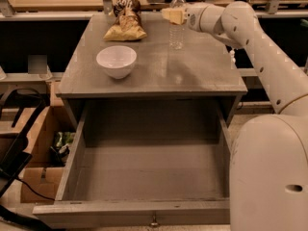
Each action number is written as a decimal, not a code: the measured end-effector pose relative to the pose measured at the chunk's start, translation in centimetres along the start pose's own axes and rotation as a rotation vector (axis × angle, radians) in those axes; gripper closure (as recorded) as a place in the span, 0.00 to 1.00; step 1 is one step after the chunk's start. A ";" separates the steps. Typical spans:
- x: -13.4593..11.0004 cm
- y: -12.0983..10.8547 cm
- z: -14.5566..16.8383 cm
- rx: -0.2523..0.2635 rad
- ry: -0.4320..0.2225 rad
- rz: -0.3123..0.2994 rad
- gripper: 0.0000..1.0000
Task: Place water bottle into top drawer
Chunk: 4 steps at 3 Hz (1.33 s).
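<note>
Camera view. The water bottle point(176, 36) stands upright at the back right of the surface point(207, 69), cap on, base resting on the wood. The gripper point(173, 16) is at the bottle's upper part, level with the shoulder just below the cap, reaching in from the right on the end of the arm point(252, 40). Jaw state: you cannot tell from here whether the jaws are apart or clamped on the bottle.

The top drawer point(130, 214) is pulled fully out below the front edge, with nothing in it and its knob point(154, 221) at the bottom of the view. A white bowl point(116, 60) sits front left of the bottle, well apart from it. A snack bag point(126, 24) lies at the back left.

Judged step: securing the bottle before the lift.

- The grasp point looks high on a tall, thin-walled bottle, so confirm a firm, centred grip before you raise it. A loose hold may let it swing or tip.
- Lift straight up first, then carry it forward past the front edge, staying to the right of the bowl.
- Lower it well inside the drawer walls before you release.
</note>
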<state>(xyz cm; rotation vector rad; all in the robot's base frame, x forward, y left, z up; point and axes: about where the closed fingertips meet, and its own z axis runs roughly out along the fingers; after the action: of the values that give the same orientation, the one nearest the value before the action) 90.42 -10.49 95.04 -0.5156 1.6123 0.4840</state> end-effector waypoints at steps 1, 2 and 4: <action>0.2 0.3 0.4 -0.006 0.002 0.001 0.73; 0.2 0.5 0.6 -0.009 0.003 0.002 0.96; -5.7 1.4 -5.1 -0.045 -0.042 -0.010 1.00</action>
<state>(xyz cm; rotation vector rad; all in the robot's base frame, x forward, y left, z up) 85.99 -12.07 101.27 -0.5445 1.5610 0.5214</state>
